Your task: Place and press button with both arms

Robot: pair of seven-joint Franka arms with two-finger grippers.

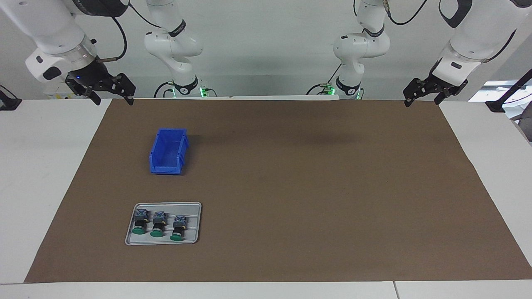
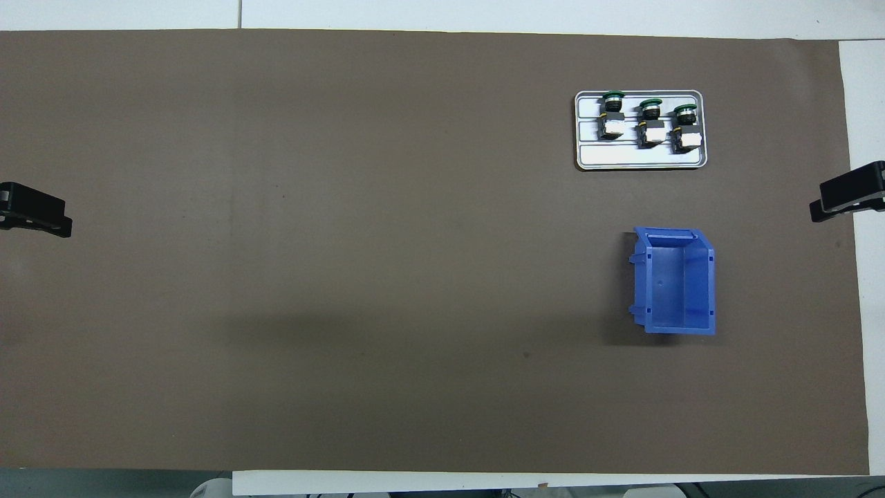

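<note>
- The right gripper (image 1: 106, 89) hangs with its jaws spread and nothing in them, over the side edge of the brown mat (image 1: 291, 187) at the right arm's end, about midway along it.
- The left gripper (image 1: 432, 92) waits the same way, jaws spread and bare, over the mat's side edge at the left arm's end, about midway along it.
- Three green-capped buttons (image 1: 158, 224) lie on their sides in a row in the grey tray (image 1: 166, 241), at the mat's edge farthest from the robots, toward the right arm's end.
- The blue bin (image 1: 168, 151) stands nearer the robots than the tray, apart from it.
- Each button looks light, rigid and hard-shelled. The round cap would likely slip, so the squarer terminal block or the barrel seems the surer hold.
</note>
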